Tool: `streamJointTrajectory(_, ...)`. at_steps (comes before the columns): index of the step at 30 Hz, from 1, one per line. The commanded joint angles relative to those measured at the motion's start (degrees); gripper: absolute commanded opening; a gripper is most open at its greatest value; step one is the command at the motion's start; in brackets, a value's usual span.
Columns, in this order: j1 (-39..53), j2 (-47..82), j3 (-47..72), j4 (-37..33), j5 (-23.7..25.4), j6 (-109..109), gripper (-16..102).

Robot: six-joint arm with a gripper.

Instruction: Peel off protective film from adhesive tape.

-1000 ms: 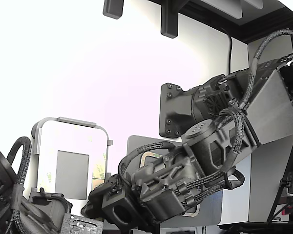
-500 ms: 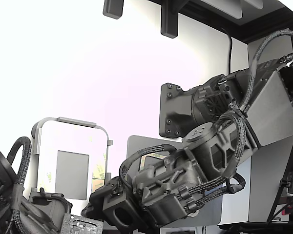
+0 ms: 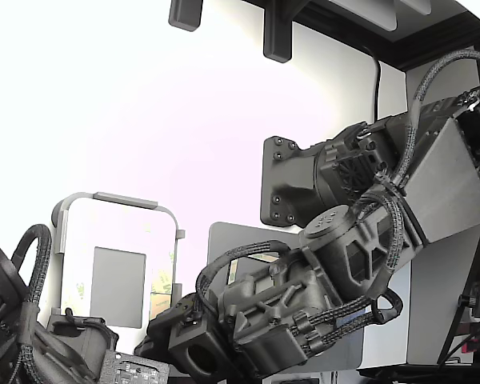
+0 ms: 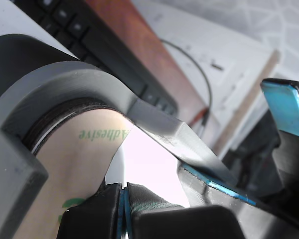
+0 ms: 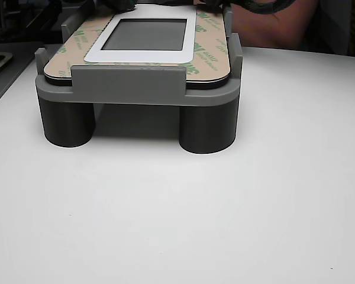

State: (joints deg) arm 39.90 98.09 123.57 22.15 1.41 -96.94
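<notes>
Protective film (image 5: 208, 44): tan band with green print, lying flat on top of the part in the grey holder (image 5: 130, 89). In the other view the holder sits at about 11 o'clock on the white tabletop (image 5: 183, 213), raised on round legs. The film rings a white frame (image 5: 100, 54) around a dark grey window (image 5: 145, 34).

Wrist view: one corner of the film (image 4: 74, 164) lies flat inside the holder's grey rim (image 4: 154, 122), green "Adhesive" lettering visible on it. The gripper (image 4: 123, 209) is pinched together above the film at 6 o'clock in the frame; the two pads meet with a thin blue line between them. A second blue-padded part (image 4: 286, 107) shows at 3 o'clock, apart from the pinch.

Adhesive tape: cannot tell it apart from the film in any view; a thin dark layer shows under the film's edge (image 5: 210, 81) in the other view, no more than that.

Exterior view: the arm (image 3: 304, 296) reaches down at 5 o'clock, cable-wrapped, its tip low near a holder (image 3: 116, 264) at 8 o'clock; the tip itself is hidden behind the arm body. A second holder (image 3: 224, 240) sits just behind the arm. Another dark arm (image 3: 32, 336) is at 7 o'clock.

A keyboard (image 4: 89, 40) and a cable (image 4: 199, 84) lie beyond the holder rim in the wrist view.
</notes>
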Motion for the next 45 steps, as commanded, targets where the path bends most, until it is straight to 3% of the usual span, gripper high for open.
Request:
streamJointTrajectory(1, 0.1, 0.5, -1.9, -0.3, -0.5, 0.3, -10)
streamJointTrajectory(45, 1.4, -0.4, -5.5, 3.4, 0.8, 0.9, -10)
